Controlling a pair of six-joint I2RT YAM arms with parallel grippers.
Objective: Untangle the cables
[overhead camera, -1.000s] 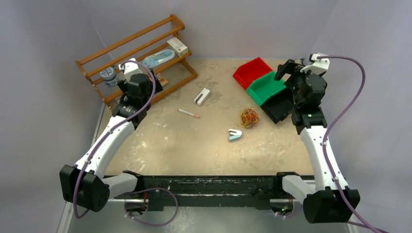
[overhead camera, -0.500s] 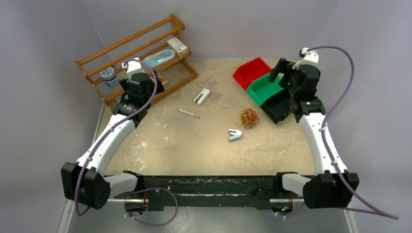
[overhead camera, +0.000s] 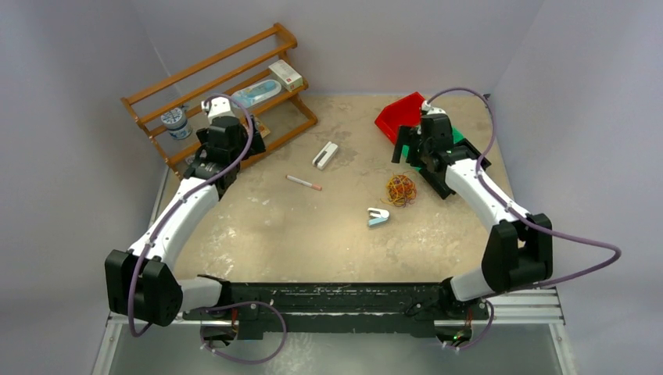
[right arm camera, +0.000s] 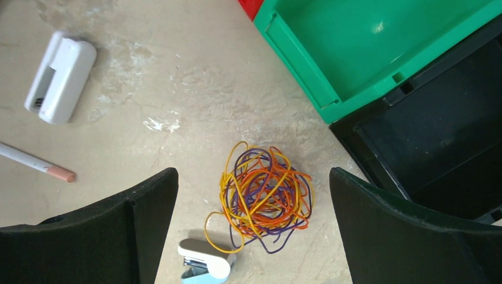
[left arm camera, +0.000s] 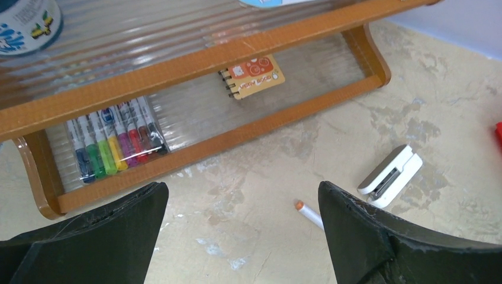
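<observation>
The cables are one tangled bunch of thin yellow, orange and purple wires lying on the table right of centre. In the right wrist view the cables lie between and below my right fingers, not touched. My right gripper is open and empty, hovering just behind the bunch, in front of the bins; it also shows in the right wrist view. My left gripper is open and empty at the far left, by the foot of the wooden rack; it also shows in the left wrist view.
A wooden rack with markers and a notebook stands back left. Red, green and black bins stand right of the bunch. A white stapler, a pen and a small blue stapler lie nearby.
My right arm has swung left from over the bins and now points down at the cable bunch. My left arm has shifted only slightly.
</observation>
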